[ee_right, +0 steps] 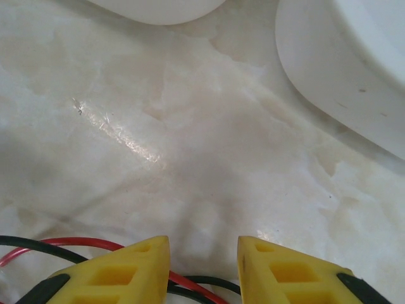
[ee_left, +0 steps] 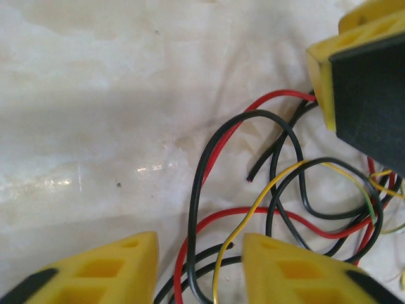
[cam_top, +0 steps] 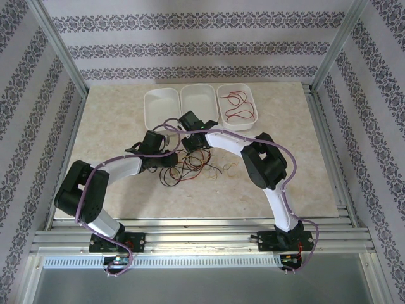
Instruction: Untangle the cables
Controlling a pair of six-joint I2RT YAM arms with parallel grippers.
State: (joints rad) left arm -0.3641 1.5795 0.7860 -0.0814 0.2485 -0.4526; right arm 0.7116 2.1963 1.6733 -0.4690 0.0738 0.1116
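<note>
The left tool is hanging fingers apart, straddling the red, black and yellow cables lying tangled on the desk right under its tips, while the right tool, also parted and clamping nothing, is crowding in alongside, likely lining up a separate strand.

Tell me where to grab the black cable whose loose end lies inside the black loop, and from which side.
Grip the black cable just behind its loose tip, coming down from above and closing across it. That stretch lies straight on bare table, no other wire crossing it, so it likely pulls free alone.
</note>
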